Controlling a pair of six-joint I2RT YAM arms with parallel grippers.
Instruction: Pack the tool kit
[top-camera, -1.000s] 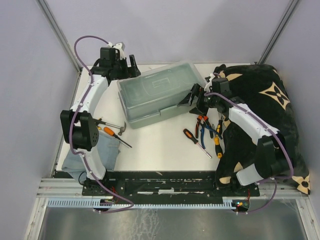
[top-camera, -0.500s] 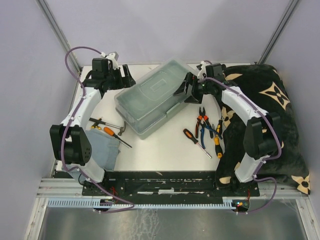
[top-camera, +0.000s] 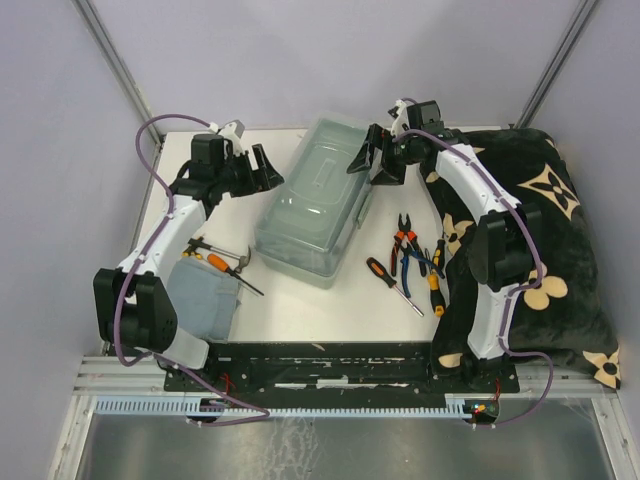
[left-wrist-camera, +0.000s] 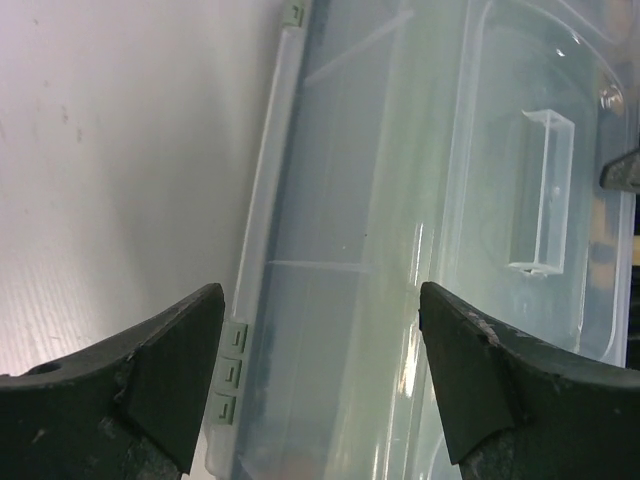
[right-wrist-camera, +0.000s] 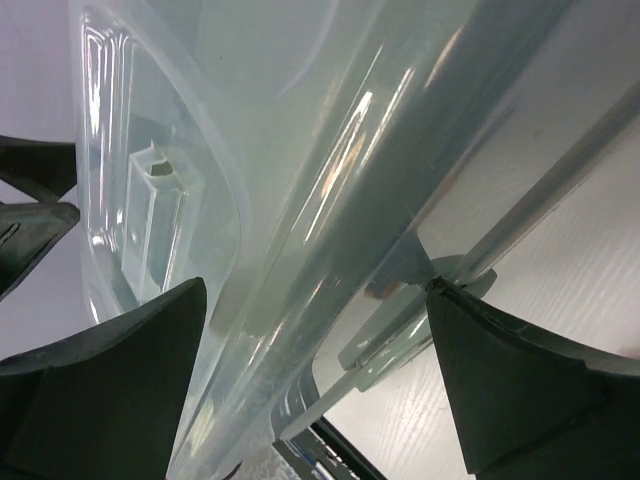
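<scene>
The pale grey-green toolbox (top-camera: 315, 200) with its translucent lid shut lies mid-table, long axis running near to far. My left gripper (top-camera: 262, 170) is open at its far left side; in the left wrist view (left-wrist-camera: 320, 330) the lid (left-wrist-camera: 420, 200) lies below the spread jaws. My right gripper (top-camera: 370, 163) is open at the far right corner; in the right wrist view (right-wrist-camera: 315, 340) one fingertip (right-wrist-camera: 470, 330) touches a latch on the box (right-wrist-camera: 300, 150). A hammer (top-camera: 208, 245) and an orange screwdriver (top-camera: 228, 267) lie left. Pliers (top-camera: 403, 235) and screwdrivers (top-camera: 385, 275) lie right.
A folded grey-blue cloth (top-camera: 205, 295) lies at the near left under the left arm. A black blanket with beige flower marks (top-camera: 540, 220) covers the table's right side. Blue-handled pliers (top-camera: 412, 258) and another screwdriver (top-camera: 437, 272) lie by the blanket's edge.
The toolbox has turned counterclockwise from nearly crosswise to nearly lengthwise. My right gripper has swung to the far side with the box's end. My left gripper has moved toward the near side.
</scene>
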